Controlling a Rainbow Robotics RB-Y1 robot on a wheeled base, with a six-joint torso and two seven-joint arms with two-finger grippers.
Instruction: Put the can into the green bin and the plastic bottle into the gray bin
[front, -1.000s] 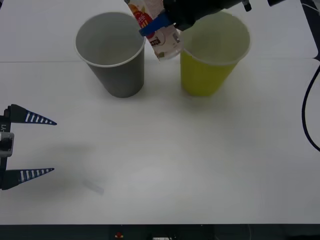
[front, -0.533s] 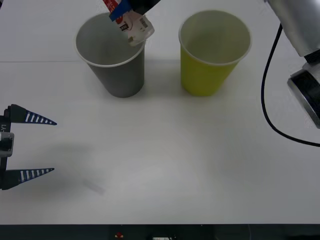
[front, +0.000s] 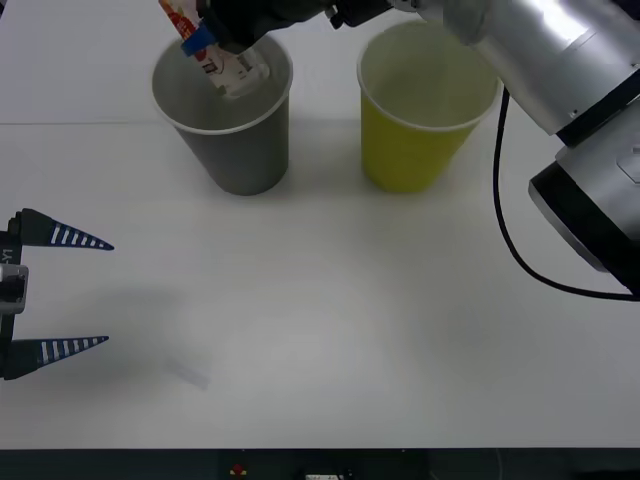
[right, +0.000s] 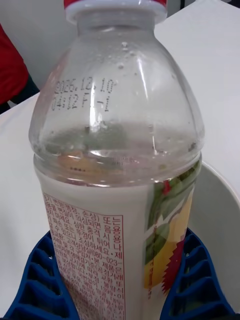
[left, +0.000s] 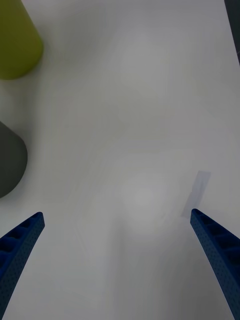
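My right gripper (front: 205, 45) is shut on the plastic bottle (front: 222, 66), which hangs tilted, bottom end down, in the mouth of the gray bin (front: 240, 150). In the right wrist view the blue fingers (right: 35, 280) clamp the labelled body of the bottle (right: 120, 150), red cap on top, with the gray bin's white rim (right: 222, 182) beside it. The green bin (front: 415, 150) stands to the right of the gray one. My left gripper (front: 60, 292) waits open at the table's left edge, holding nothing. The can is out of view.
The right arm (front: 540, 50) reaches across above the green bin, and its black cable (front: 510, 220) loops down at the right. A faint tape mark (front: 187, 374) lies on the white table near the left gripper. The left wrist view takes in both bins (left: 15, 45) (left: 10, 160).
The right arm has carried the bottle leftward, from between the two bins to over the gray bin, and lowered it into the mouth. The left arm has not moved.
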